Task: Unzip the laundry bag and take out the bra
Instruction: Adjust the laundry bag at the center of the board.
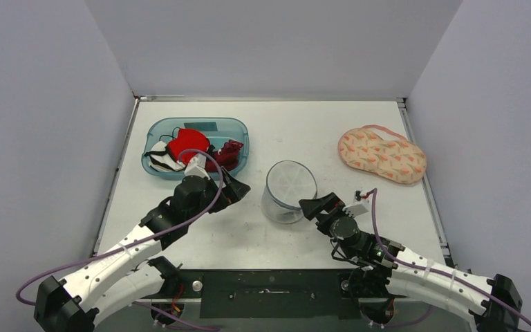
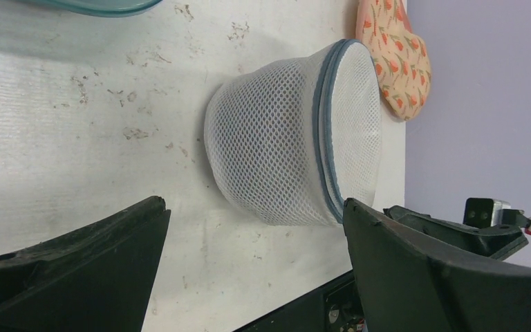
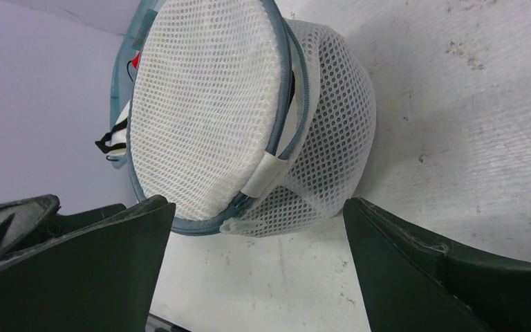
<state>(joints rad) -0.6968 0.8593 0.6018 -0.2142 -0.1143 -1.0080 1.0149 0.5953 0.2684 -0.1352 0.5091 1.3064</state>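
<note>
White mesh laundry bag (image 1: 288, 194), blue-grey edging; peach bra (image 1: 382, 153), orange print.

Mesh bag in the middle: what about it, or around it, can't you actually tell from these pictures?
Inside of the mesh bag: hidden in all three views by its own white netting.
The zip pull: too small from above; neither wrist view shows it clearly.
The clothes in the blue tub: a tangled pile, too small from above; the left wrist view cuts the tub off at its top edge.
</note>
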